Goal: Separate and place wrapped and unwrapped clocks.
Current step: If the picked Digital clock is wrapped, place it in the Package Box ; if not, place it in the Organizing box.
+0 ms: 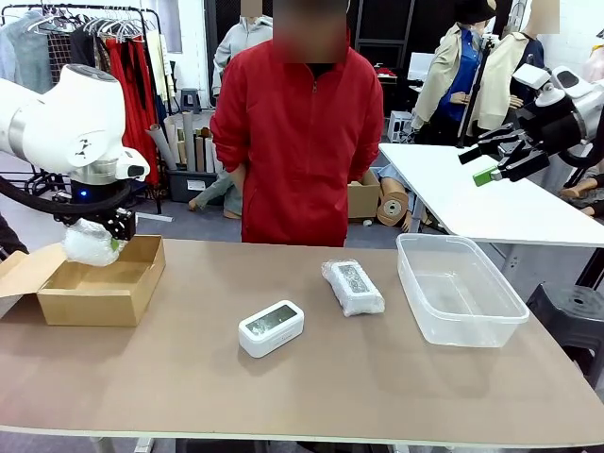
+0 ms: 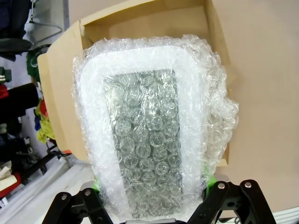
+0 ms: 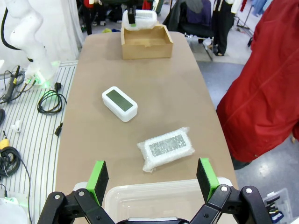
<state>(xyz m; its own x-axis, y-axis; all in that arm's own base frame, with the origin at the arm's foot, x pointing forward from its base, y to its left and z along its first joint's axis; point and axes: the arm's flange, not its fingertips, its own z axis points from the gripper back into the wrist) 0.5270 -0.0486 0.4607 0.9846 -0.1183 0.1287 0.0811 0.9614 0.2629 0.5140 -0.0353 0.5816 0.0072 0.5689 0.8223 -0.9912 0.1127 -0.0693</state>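
Place: we're in a robot lab sharing a garment workshop.
Clothes rack (image 1: 113,38): hung garments, far behind the left claw (image 1: 113,236).
Rolls (image 1: 187,142): standing upright beyond that claw.
Cables (image 3: 49,100): loose on slatted flooring, beside the right claw (image 3: 152,175).

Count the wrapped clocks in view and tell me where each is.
2. One wrapped clock is held by the left gripper above the cardboard box; the other lies on the table between the white clock and the clear tub.

— Is the light good here?
— Yes, bright and even, from above. Shadows on the tabletop (image 1: 189,396) are soft and short.
— Any glare or blur?
— The wrapped clock (image 2: 145,140) shines almost white up close; both wrist views bend at the edges.
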